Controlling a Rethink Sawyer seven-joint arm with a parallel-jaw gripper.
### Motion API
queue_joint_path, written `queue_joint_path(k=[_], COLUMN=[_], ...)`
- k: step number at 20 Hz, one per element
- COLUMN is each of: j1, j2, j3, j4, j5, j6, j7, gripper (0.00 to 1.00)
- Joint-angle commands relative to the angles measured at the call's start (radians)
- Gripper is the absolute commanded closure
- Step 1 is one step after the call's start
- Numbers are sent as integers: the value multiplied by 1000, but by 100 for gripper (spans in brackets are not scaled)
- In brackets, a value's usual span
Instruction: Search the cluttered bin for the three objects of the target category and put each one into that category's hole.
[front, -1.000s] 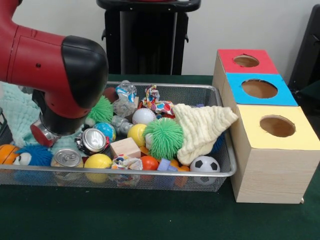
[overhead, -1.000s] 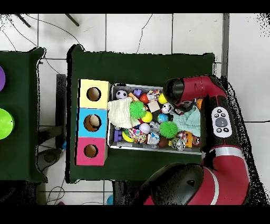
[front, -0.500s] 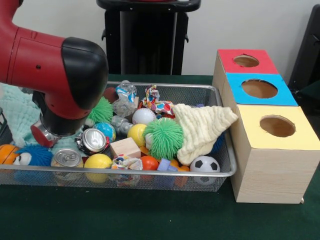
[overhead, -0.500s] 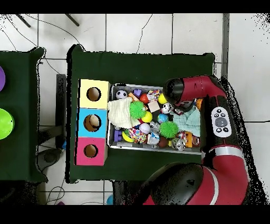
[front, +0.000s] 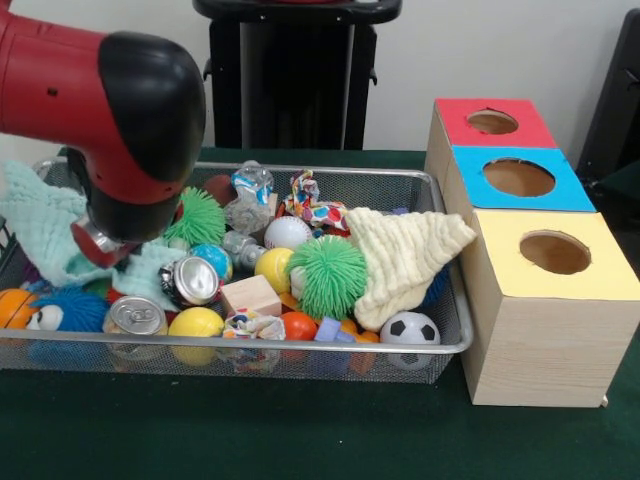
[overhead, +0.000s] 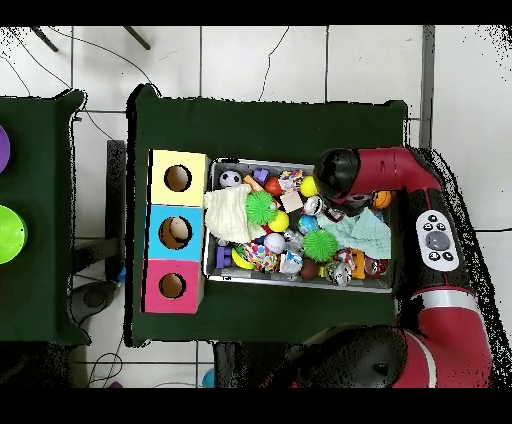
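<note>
Right now my arm (front: 110, 110) hangs over the 9 o'clock end of the wire bin (front: 440, 345) in the front view, and my wrist hides my gripper, so I cannot tell whether my jaws stand open or closed. A mint-green cloth (front: 40, 225) lies bunched beneath and beside my wrist. Just at 4 o'clock from my wrist lie 2 crushed cans (front: 192, 280), one tilted, one with its top up at the bin's front wall. Toward the middle sit a green spiky ball (front: 327, 275), a yellow ball (front: 272, 268), a wooden block (front: 251, 296) and a cream cloth (front: 405, 255). At 3 o'clock beside the bin stands a box with 3 holes: red (front: 492, 122), blue (front: 519, 177), yellow (front: 555, 252).
</note>
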Motion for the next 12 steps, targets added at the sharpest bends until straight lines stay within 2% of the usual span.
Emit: queue_joint_path(k=[1, 6, 12], j1=[47, 118, 204], j2=[-115, -156, -175], j3=[83, 44, -2], j4=[215, 252, 209], j5=[146, 210, 285], j6=[17, 20, 87], j7=[13, 145, 243], gripper=[100, 100, 100])
